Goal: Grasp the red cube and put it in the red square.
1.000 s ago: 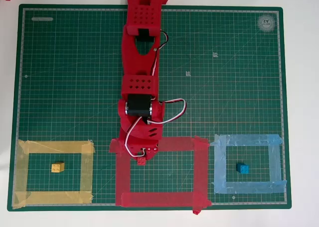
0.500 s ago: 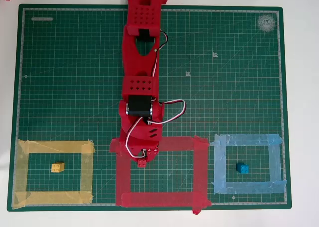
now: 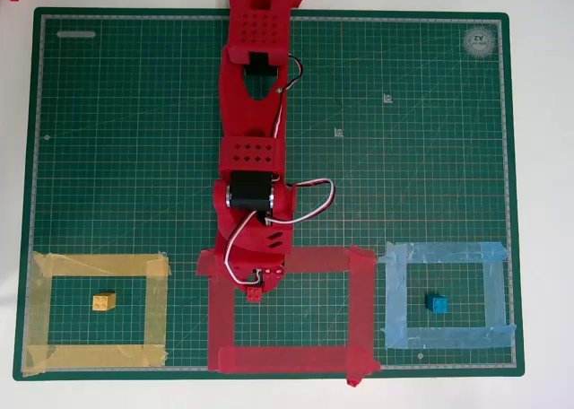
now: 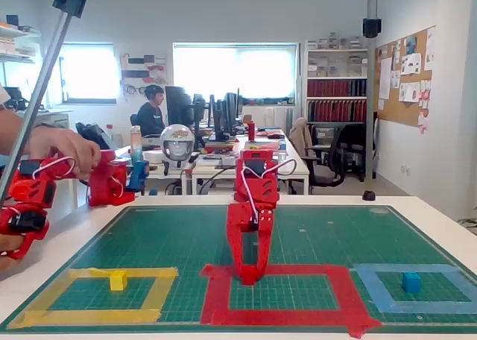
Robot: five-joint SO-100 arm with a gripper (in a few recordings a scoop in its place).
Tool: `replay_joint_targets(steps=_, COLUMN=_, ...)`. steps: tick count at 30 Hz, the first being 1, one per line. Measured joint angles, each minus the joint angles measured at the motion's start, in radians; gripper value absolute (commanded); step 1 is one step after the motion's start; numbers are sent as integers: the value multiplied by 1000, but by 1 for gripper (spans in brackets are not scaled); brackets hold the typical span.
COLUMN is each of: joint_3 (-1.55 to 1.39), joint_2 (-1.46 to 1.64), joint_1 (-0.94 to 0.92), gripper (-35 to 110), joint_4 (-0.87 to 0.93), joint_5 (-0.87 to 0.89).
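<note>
The gripper [image 3: 256,290] is seen lowered over the top-left inner corner of the red square [image 3: 359,306], closed on the red cube [image 3: 256,291], which is held just inside that frame's upper strip. The carry is judged nearly done; only release remains. Left of the red square, 1 yellow cube [image 3: 104,301] lies in its yellow frame; right, 1 blue cube [image 3: 437,304] in its light-blue frame.

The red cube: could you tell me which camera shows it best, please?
The overhead view: the red cube peeks out below the gripper, just inside the red square. In the fixed view it blends into the red fingers and cannot be told apart.
</note>
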State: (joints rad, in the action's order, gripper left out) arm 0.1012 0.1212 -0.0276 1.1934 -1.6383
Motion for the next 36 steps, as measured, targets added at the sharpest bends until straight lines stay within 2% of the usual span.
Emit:
replay_joint_targets(steps=18, joint_3=0, joint_2=0, joint_1=0, gripper=0, joint_4=0, joint_5=3)
replay_joint_targets(steps=36, joint_3=-12, joint_2=-3, joint_1=0, gripper=11, joint_4=-2, joint_5=2)
